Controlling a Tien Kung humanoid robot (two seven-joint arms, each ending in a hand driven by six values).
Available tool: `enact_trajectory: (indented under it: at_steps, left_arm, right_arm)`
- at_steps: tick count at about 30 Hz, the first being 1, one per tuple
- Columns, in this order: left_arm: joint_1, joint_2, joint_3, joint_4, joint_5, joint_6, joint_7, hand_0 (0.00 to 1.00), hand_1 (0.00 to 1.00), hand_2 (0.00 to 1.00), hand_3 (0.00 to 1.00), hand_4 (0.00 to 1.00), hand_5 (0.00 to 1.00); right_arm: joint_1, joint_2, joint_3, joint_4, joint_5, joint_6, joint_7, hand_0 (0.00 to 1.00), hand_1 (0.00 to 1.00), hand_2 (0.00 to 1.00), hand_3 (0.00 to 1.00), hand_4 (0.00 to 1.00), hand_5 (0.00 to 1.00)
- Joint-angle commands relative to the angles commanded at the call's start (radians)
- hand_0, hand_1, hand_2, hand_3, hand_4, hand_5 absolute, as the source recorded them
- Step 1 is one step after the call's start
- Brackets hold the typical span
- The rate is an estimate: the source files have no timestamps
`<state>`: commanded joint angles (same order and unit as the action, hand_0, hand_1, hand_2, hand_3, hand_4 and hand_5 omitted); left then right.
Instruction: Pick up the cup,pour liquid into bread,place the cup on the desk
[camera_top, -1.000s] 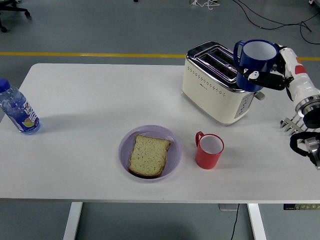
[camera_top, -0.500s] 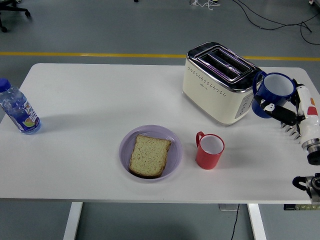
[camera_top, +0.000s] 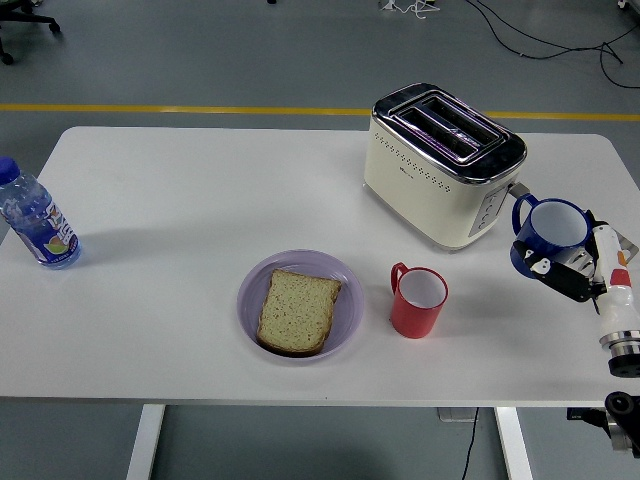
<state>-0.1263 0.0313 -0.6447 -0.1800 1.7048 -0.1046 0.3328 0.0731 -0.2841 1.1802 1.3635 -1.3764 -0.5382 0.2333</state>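
Blue and glossy, the cup (camera_top: 548, 235) sits in my right hand (camera_top: 568, 272), whose dark fingers (camera_top: 562, 279) are wrapped around its lower body. I take the toaster (camera_top: 442, 163) as my landmark: the cup is just to its right and a little nearer to me, over the white table (camera_top: 190, 200). Whether its base touches the table I cannot tell, because the hand hides it. The mouth of the cup faces up and the inside looks white; its handle points toward the toaster. My left arm is not in the picture.

For the move, the relation that matters is the cup against the bread. The slice of bread (camera_top: 297, 310) lies flat on a lilac plate (camera_top: 345, 325), in front of the toaster and to its left, well apart from the cup. Between them stands a red mug (camera_top: 418, 300), just beside the plate. So a path from the cup to the bread goes leftward over that mug, and I judge I must carry the cup high enough there.

The bread looks porous and soft; the plate is smooth and shallow. The toaster is cream with a shiny metal top. Far to its left a clear plastic bottle (camera_top: 35, 217) stands upright near the table edge.
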Motion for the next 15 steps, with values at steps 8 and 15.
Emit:
enact_trajectory:
  at_steps: [8,15]
  left_arm:
    - [-0.002,0.000,-0.002,0.000,0.003,-0.001,0.000,0.375,0.358,0.432,0.614,0.341,0.998]
    - [-0.001,0.000,0.002,0.000,0.002,-0.001,0.000,0.375,0.358,0.432,0.614,0.341,0.998]
  right_arm:
    - [-0.011,0.029,-0.039,-0.089,0.025,0.012,0.057,0.470,0.424,0.554,0.568,0.592,0.002]
    - [-0.001,0.047,-0.076,-0.164,0.044,0.013,0.081,0.475,0.428,0.557,0.569,0.590,0.002]
